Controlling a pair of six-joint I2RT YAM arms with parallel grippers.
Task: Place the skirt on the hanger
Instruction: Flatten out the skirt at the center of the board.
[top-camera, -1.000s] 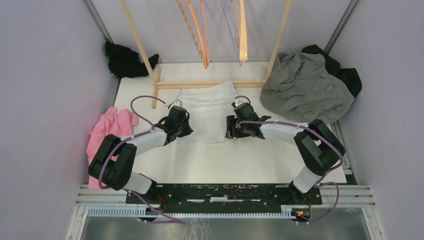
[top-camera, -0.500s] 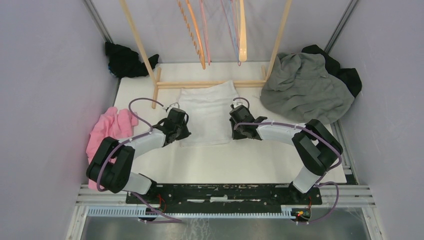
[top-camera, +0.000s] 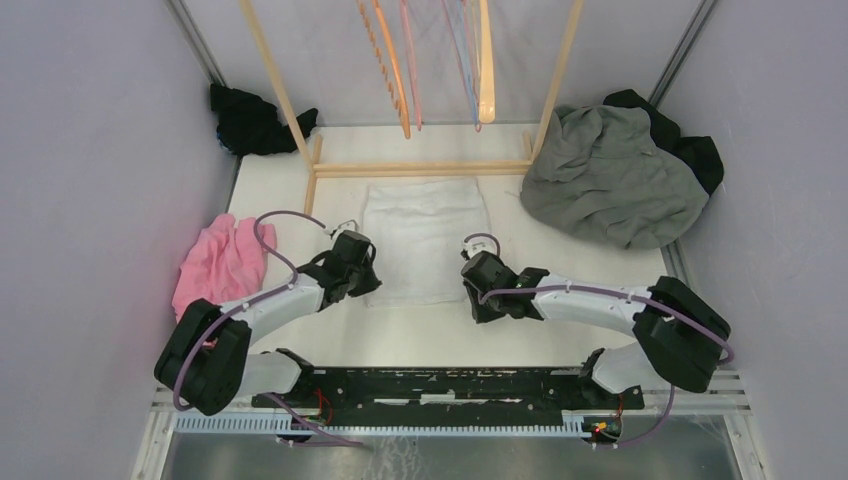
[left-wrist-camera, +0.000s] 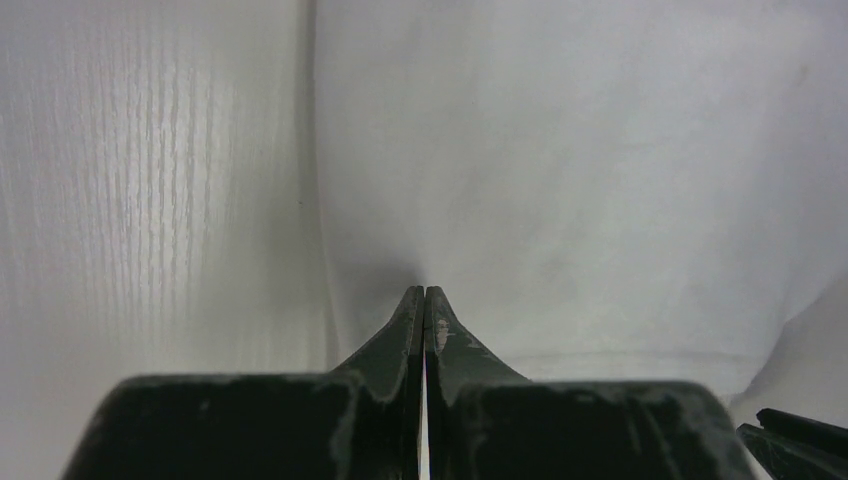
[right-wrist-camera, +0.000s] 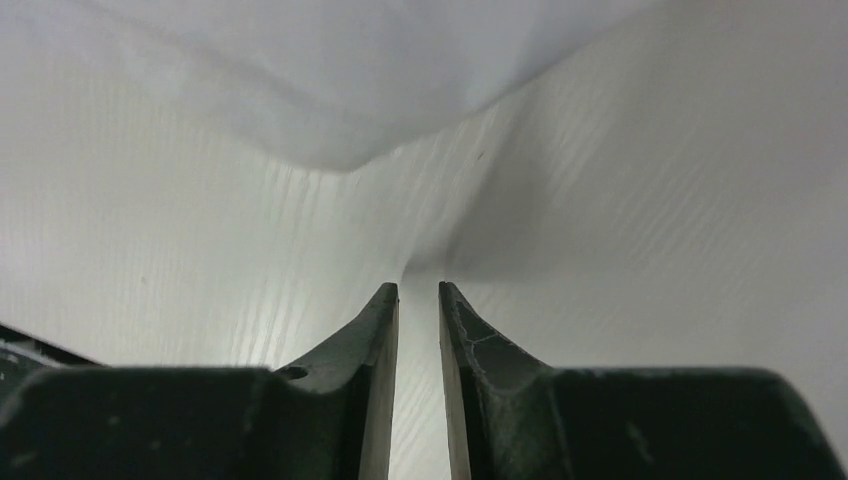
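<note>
While the left gripper (left-wrist-camera: 424, 292) pinches the skirt (top-camera: 425, 235) — the right gripper (right-wrist-camera: 418, 288) stands ajar.

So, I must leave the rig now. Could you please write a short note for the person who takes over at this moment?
Left end effector: shut, appears to pinch the white skirt at its near left edge.
Right end effector: jaws slightly apart, empty, over bare table just short of the skirt's near right corner.
Skirt lies flat on the table; hangers hang on the wooden rack behind it.
Done: one edge apparently gripped. To do: grip the right side, lift, put skirt on a hanger.
</note>
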